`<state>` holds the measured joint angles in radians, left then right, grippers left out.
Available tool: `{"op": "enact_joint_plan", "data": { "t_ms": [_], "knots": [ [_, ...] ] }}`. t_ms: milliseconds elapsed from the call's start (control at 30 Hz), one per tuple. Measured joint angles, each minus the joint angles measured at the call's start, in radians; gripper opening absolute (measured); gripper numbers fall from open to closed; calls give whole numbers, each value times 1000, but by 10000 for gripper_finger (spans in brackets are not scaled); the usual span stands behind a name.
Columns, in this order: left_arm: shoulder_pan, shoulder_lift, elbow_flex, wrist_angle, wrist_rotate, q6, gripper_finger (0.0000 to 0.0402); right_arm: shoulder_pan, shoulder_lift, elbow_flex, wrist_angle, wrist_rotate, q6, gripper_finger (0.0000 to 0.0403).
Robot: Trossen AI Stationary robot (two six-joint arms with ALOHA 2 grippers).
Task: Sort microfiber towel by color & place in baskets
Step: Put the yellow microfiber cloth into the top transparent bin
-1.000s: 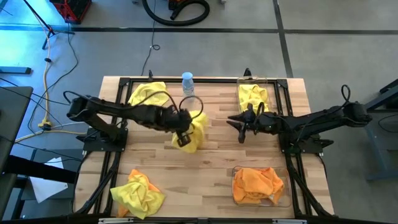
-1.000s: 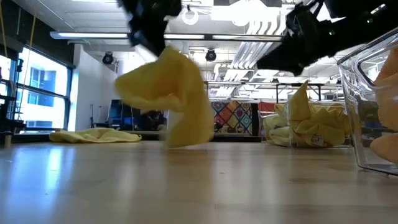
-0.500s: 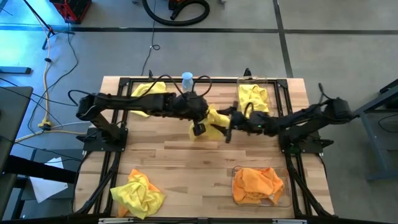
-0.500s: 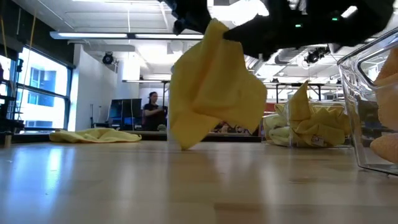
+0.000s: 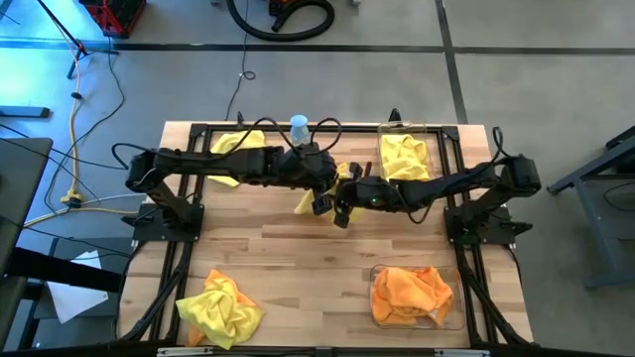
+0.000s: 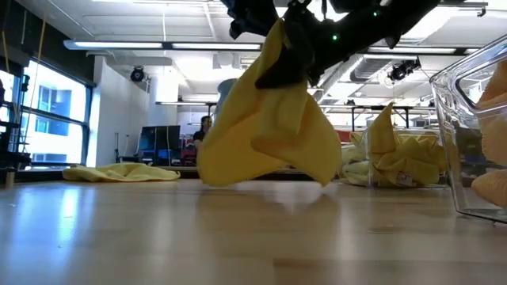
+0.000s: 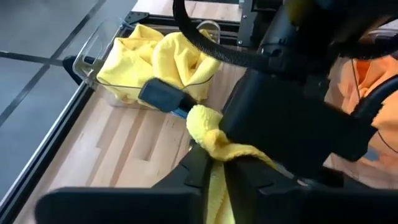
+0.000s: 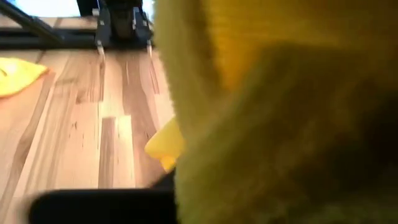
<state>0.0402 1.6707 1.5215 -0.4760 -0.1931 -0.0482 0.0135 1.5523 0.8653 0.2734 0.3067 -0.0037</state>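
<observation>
A bright yellow microfiber towel (image 6: 269, 134) hangs over the middle of the table between my two arms. Its lower corners are close to the wood; I cannot tell whether they touch. My left gripper (image 5: 319, 201) is shut on it from the left. My right gripper (image 5: 342, 210) is closing on it from the right, just beside the left one. Cloth fills the right wrist view (image 8: 280, 93). The far-right basket (image 5: 405, 154) holds yellow towels. The near-right basket (image 5: 412, 296) holds an orange one. My left gripper pinches a bunched, twisted upper part of the towel (image 7: 217, 163) between its two fingers, slanting down from the table's left. Several layers are gathered there and the rest hangs below. My right gripper is closing on the knotted top of the same bunch (image 7: 200, 121) between its fingers (image 7: 163, 94), just past my left fingers. It comes from the table's right, nearly level, and the towel hangs slack beneath it.
A clear water bottle (image 5: 299, 127) stands at the far edge, just behind the grippers. A loose yellow towel (image 5: 233, 149) lies far left. A yellow and orange heap (image 5: 218, 309) lies near left. The black metal frame (image 5: 189, 213) runs along both sides.
My left gripper has carried the towel up and toward the table's right and far side, and is still moving. My right gripper has come toward the table's left, reached the towel and begun to close on its top. The towel now hangs from my left gripper and is spread wider below.
</observation>
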Motion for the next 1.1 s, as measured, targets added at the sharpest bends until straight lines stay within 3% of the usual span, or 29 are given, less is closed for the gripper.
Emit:
{"op": "enact_joint_plan", "data": {
  "t_ms": [67,167,367,500,633,767,867,1000,1100],
  "knots": [
    [0,0,0,-8,0,1,51,0,-13,7,-37,0,3,16],
    [0,-9,0,-75,-1,23,80,0,-51,7,-99,22,30,28],
    [-11,-42,-52,-171,-4,0,112,-1,-200,7,-246,98,30,8],
    [-38,-109,-177,-83,-1,-7,115,-1,-336,8,-332,147,26,8],
    [-60,-215,-353,63,-23,-54,115,-19,-471,8,-411,282,-8,4],
    [-87,-332,-555,221,-50,-109,115,-87,-596,7,-446,448,-86,2],
    [-102,-408,-681,318,-74,-154,115,-176,-670,9,-503,514,-78,2],
    [-105,-481,-788,394,-95,-193,115,-324,-723,8,-662,485,64,1],
    [-105,-512,-847,424,-122,-210,115,-439,-713,8,-744,323,163,1]
  ]
}}
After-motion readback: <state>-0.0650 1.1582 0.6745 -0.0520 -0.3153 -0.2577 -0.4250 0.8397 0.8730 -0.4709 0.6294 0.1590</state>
